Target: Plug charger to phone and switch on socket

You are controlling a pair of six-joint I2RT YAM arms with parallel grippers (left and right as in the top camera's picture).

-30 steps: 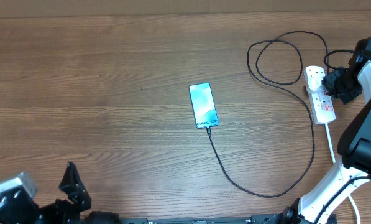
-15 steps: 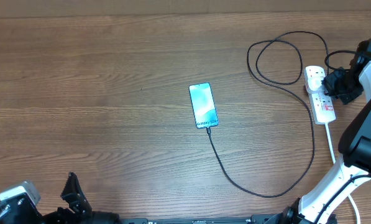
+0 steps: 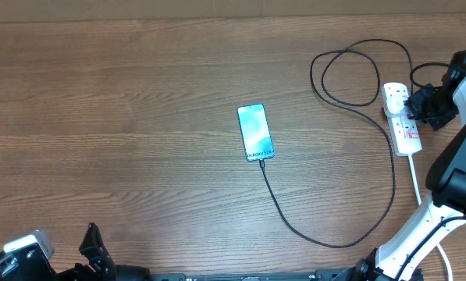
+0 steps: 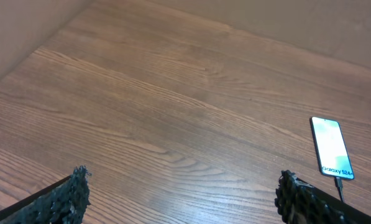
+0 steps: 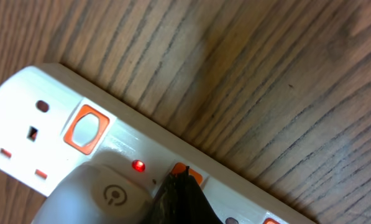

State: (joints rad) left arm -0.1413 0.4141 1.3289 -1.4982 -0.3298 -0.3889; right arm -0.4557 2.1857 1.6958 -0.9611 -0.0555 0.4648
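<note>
Wooden table, one phone, one charger, one socket

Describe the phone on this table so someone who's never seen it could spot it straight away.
Start at the wooden table; near its middle lies the phone, a slim dark-framed rectangle. The charger, a thin black cable, leaves its near end and loops toward the white socket at the right edge. Its lit blue-teal screen sets it apart from everything else.
</note>
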